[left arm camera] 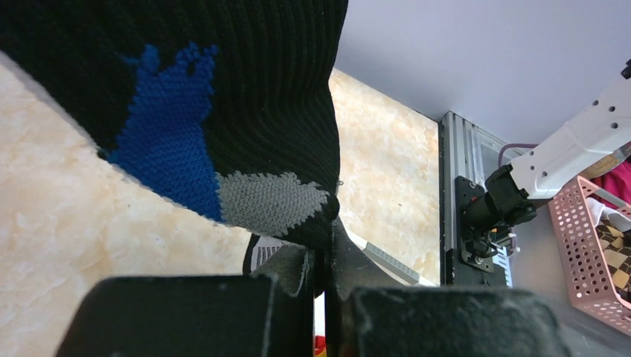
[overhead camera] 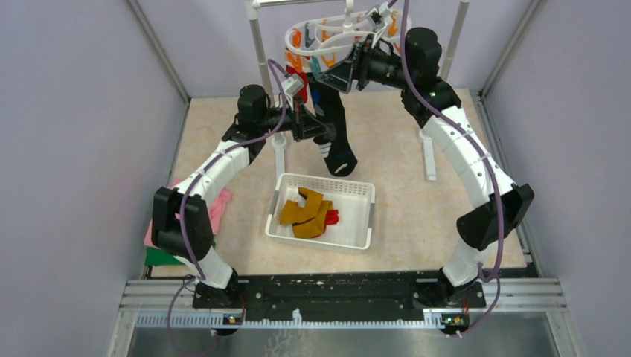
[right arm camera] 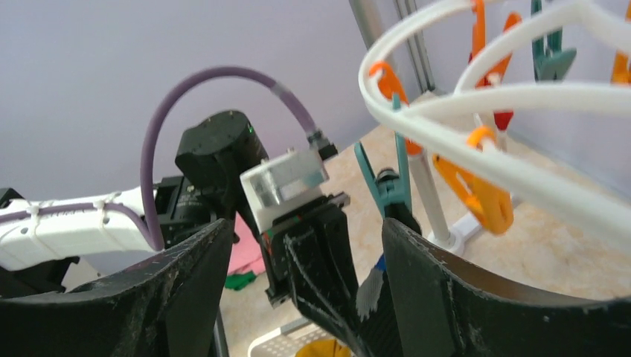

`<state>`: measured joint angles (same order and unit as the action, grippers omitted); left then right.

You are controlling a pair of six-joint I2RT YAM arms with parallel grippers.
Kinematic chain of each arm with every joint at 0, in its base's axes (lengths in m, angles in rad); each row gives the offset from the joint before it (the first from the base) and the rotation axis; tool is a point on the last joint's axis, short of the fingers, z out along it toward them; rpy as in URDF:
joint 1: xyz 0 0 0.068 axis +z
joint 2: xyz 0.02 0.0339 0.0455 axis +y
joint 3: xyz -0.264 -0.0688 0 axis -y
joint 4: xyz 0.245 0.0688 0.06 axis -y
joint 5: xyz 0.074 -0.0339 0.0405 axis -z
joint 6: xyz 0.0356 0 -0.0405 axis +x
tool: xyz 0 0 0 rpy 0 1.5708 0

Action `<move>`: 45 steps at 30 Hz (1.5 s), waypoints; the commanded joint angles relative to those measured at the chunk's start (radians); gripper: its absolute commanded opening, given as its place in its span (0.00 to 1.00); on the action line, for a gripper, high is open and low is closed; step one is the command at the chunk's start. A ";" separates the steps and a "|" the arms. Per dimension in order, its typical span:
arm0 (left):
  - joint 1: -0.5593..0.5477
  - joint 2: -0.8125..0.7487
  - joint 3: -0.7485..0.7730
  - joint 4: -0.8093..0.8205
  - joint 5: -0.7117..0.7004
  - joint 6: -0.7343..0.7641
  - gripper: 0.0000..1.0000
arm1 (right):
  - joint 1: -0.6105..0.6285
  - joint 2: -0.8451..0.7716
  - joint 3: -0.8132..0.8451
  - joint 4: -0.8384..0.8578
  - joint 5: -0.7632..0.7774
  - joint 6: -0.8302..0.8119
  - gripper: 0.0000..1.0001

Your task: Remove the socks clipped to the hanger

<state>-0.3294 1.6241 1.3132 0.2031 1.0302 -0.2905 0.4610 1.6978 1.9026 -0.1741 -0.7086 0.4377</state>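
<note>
A black sock [overhead camera: 336, 141] with blue and grey patches hangs from a teal clip [right arm camera: 388, 186] on the white oval hanger [overhead camera: 327, 33]. My left gripper [overhead camera: 314, 128] is shut on the sock's edge; in the left wrist view the knit [left arm camera: 223, 89] fills the upper frame and the jaws [left arm camera: 324, 256] pinch it. My right gripper [overhead camera: 341, 71] is up at the hanger, open, its fingers [right arm camera: 306, 227] wide apart with the teal clip just inside the right finger. Mustard socks [overhead camera: 305, 214] and a red sock [overhead camera: 332, 217] lie in the basket.
The white mesh basket [overhead camera: 357, 223] stands below the hanging sock. A pink and green folded cloth [overhead camera: 219, 212] lies at the left. The white pole rack [overhead camera: 259, 52] holds the hanger; its foot [overhead camera: 429, 160] stands at the right. Orange clips [right arm camera: 484, 197] dangle from the ring.
</note>
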 commanded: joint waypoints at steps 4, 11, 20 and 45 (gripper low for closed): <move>-0.009 -0.069 0.002 0.016 0.024 -0.012 0.00 | 0.010 0.070 0.150 0.001 -0.028 -0.006 0.74; -0.025 -0.079 0.003 0.010 0.030 -0.014 0.00 | 0.015 0.082 0.117 0.062 -0.024 0.037 0.75; -0.064 -0.068 0.028 0.008 0.029 -0.024 0.00 | 0.071 0.036 0.015 0.083 0.107 -0.021 0.75; -0.086 -0.082 0.038 0.002 0.057 -0.053 0.00 | 0.051 -0.025 0.036 0.059 0.177 -0.060 0.72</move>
<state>-0.4103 1.5902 1.3148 0.1646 1.0588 -0.3389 0.5179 1.7084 1.8881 -0.1284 -0.5030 0.3702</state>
